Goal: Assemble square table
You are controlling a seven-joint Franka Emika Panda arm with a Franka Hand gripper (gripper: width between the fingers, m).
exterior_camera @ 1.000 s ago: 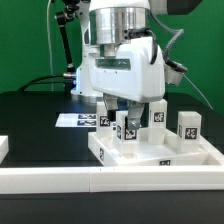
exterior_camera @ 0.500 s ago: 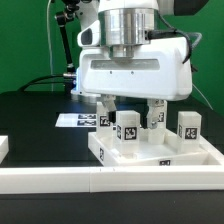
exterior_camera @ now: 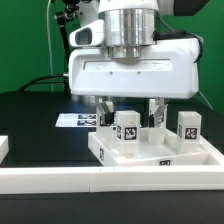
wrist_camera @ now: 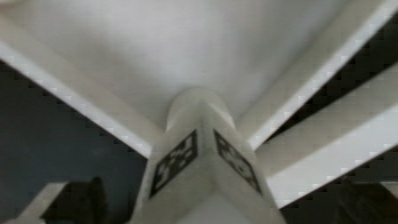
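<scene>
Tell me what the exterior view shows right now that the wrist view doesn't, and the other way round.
Only the exterior view shows the whole scene: the tabletop against the white border bar, a second tagged leg toward the exterior view's right, the marker board on the black table, and the gripper hanging over the parts.

Only the wrist view shows a close look down a leg's corner edge, with tags on two adjoining faces.

Both show the tagged leg between the fingers. Neither shows clearly whether the fingers touch it.
</scene>
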